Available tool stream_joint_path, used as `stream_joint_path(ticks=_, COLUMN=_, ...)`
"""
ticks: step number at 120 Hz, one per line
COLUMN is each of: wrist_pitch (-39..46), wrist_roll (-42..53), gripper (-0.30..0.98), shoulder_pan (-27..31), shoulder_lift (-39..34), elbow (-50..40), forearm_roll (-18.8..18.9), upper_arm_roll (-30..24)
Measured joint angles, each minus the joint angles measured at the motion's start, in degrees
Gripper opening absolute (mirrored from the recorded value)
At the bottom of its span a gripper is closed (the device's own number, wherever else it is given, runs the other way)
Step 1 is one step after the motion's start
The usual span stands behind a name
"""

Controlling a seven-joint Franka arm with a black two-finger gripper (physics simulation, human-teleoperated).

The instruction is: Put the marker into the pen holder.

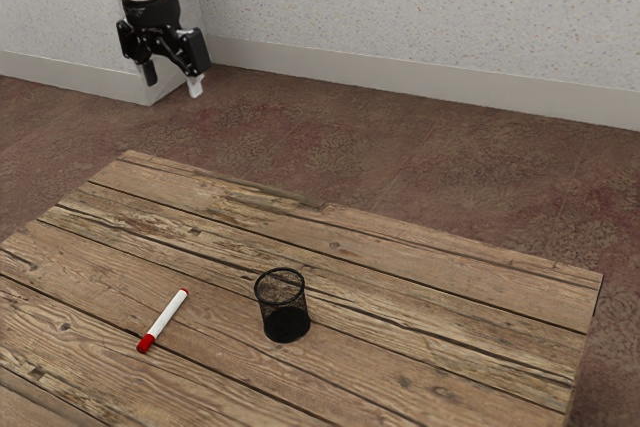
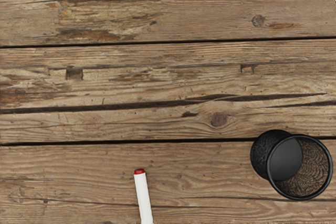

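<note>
Hovering spread and empty, the tool [image 1: 173, 86] has the marker [image 1: 166, 317] lying well below it on the counter [image 1: 430, 322]; probably light, stiff, slightly slick, best pinched across mid-length.

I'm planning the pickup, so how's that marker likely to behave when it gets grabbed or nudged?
The marker looks like a slim, straight rod, so it should stay stiff when lifted. It lies on its side and seems round, so a sideways nudge may well roll it across the planks. Its smooth white barrel could be a bit slippery.
</note>
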Motion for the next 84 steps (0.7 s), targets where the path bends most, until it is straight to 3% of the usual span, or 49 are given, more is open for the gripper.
stream_joint_path(ticks=44, wrist_pitch=-0.3, wrist_roll=2.5, gripper=0.69, shoulder_pan=-0.4, shoulder_lift=2.8, elbow=-0.8, forearm_roll=-0.7, upper_arm_roll=-0.8)
stream_joint_path(ticks=52, wrist_pitch=1.5, wrist_roll=2.5, gripper=0.69, shoulder_pan=-0.2, shoulder_lift=2.9, elbow=-9.4, forearm_roll=-0.4, upper_arm_roll=-0.8)
stream_joint_path(ticks=69, wrist_pitch=13.1, wrist_roll=2.5, gripper=0.69, shoulder_pan=2.0, shoulder_lift=-5.9, elbow=-40.3, forearm_roll=-0.2, upper_arm_roll=-0.9)
stream_joint_path(ticks=84, wrist_pitch=26.3, wrist_roll=2.7, gripper=0.69, shoulder_pan=4.8, shoulder_lift=-7.1, elbow=-54.3, forearm_roll=-0.2, upper_arm_roll=-0.9)
